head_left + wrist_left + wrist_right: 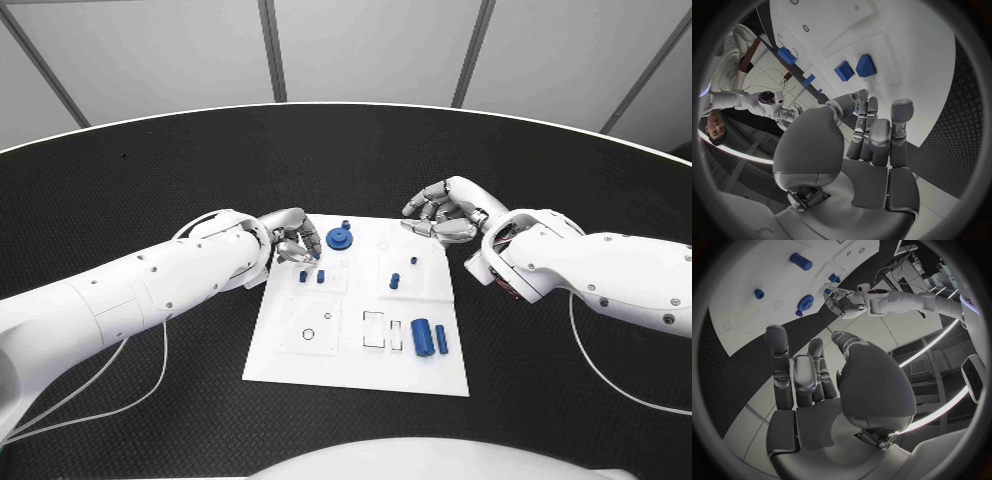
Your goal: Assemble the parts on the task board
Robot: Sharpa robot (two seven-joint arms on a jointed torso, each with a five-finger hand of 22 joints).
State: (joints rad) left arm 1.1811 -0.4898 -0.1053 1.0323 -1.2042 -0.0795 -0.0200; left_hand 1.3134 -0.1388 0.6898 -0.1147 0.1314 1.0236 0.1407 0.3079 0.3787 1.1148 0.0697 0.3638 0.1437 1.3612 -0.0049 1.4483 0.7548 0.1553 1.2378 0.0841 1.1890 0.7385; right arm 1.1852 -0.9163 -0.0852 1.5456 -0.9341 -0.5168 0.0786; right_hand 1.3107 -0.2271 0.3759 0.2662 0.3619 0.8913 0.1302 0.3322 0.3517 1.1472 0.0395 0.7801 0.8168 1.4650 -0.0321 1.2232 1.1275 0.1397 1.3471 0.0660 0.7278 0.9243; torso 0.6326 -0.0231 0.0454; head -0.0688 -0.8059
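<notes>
Left hand (293, 243): hovering at the task board's (289, 365) far left edge, fingers curled, holding a small blue part. Right hand (444, 215): curling emptily beyond the far right corner. Other blue parts (423, 338): lying on the board.

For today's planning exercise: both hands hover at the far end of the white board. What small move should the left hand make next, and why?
Probably set the small blue part in the left hand down on the board and let go. The hand already holds that part, and its fingers hang over the task board beside the blue gear. The right hand, holding nothing, sits beyond the board's far right corner.
</notes>
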